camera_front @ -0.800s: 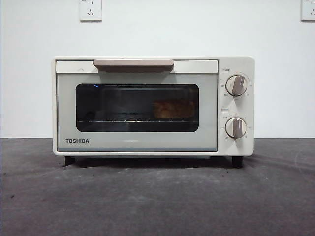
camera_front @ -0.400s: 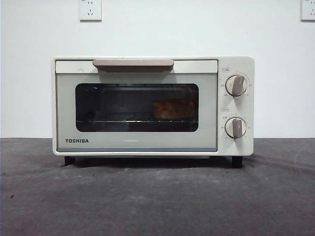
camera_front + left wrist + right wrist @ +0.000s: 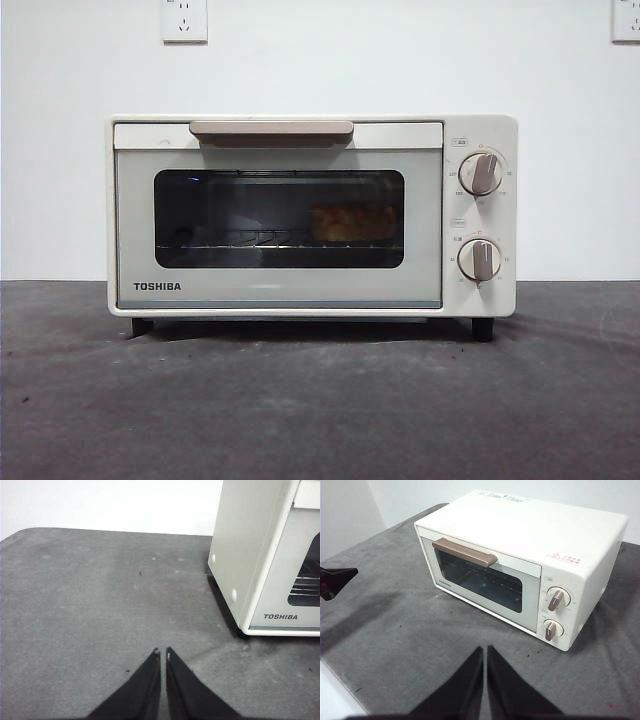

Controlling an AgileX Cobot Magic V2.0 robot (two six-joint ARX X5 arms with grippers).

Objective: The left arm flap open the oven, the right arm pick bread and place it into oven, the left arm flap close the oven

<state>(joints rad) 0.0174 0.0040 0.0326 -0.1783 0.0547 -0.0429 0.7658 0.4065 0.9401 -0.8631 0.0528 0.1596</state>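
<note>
Presently, item one: the oven, cream-white, door shut flush, beige handle at the top of the door, two knobs on the control panel.

Item two: the bread, golden, lying on the wire rack behind the dark window, toward the knob end.

Item three: left hand, fingers pressed together, holding nothing, hovering over bare desk; the oven's side wall and the corner of its door stand ahead of it and off to one side, well apart.

Item four: right hand, fingers likewise pressed together and empty, raised above the desk with the whole oven ahead of it and apart.

Progress, as judged: bread inside, door closed, both hands clear; every step appears done and nothing seems left.

Surroundings: dark grey felt-like desk cover, faintly mottled; plain white wall behind, with two wall sockets high up.
</note>
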